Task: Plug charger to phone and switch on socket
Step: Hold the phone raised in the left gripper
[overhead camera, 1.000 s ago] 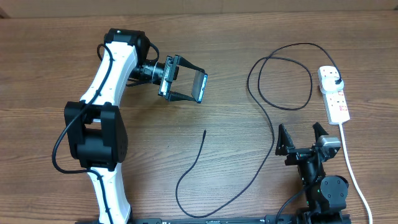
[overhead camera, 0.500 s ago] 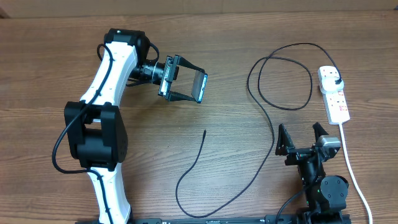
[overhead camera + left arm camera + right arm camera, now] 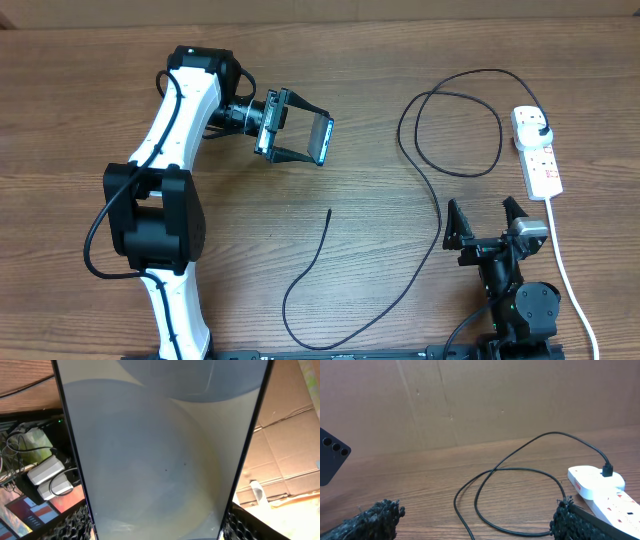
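1. Stillness: nothing moves; left pincer [image 3: 322,140] keeps pinching the phone [image 3: 323,142] aloft, far left.
2. Right pincer [image 3: 487,222] stays spread, empty, near right.
3. Charger [image 3: 329,214] tip lies loose on the desk [image 3: 90,90], socket [image 3: 538,155] far right: plugging not started.

**Wood, cardboard and clutter around the workspace**

A brown wood-grain tabletop [image 3: 60,120] fills the overhead view. In the right wrist view a plain cardboard wall [image 3: 495,395] stands along its far edge. The left wrist view shows creased cardboard sheets [image 3: 290,460] at right, and at left tangled wires [image 3: 20,445] above two pale grey blocks [image 3: 47,477].
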### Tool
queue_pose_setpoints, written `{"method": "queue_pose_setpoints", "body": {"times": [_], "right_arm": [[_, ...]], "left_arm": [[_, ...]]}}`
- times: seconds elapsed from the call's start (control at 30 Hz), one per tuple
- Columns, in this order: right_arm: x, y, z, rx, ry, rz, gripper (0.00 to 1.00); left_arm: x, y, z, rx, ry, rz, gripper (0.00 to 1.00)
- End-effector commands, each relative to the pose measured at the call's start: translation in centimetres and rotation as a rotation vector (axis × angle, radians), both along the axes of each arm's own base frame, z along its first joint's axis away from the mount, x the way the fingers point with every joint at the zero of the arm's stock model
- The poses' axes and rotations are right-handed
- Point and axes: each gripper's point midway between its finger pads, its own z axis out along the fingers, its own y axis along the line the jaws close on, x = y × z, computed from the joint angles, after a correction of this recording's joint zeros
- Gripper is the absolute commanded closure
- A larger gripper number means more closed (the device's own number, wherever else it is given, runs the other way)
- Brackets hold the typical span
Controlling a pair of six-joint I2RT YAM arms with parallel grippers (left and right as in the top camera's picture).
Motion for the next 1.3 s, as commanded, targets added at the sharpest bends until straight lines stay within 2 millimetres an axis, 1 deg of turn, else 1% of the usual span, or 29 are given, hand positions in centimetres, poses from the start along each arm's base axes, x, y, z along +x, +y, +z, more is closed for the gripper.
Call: {"method": "queue_pose_setpoints", "body": {"times": [0.0,1.27], "right_arm": [[0.04,-0.43,-0.15,0.003,-0.005,-0.022,0.0],[0.04,-0.43,-0.15,0.003,-0.005,-0.022,0.0]], "left_arm": [[0.42,-0.36,1.47,-0.048,-0.002,0.014,0.96],[0.31,-0.33,1.1,-0.027,-0.005,0.007,0.95]]}}
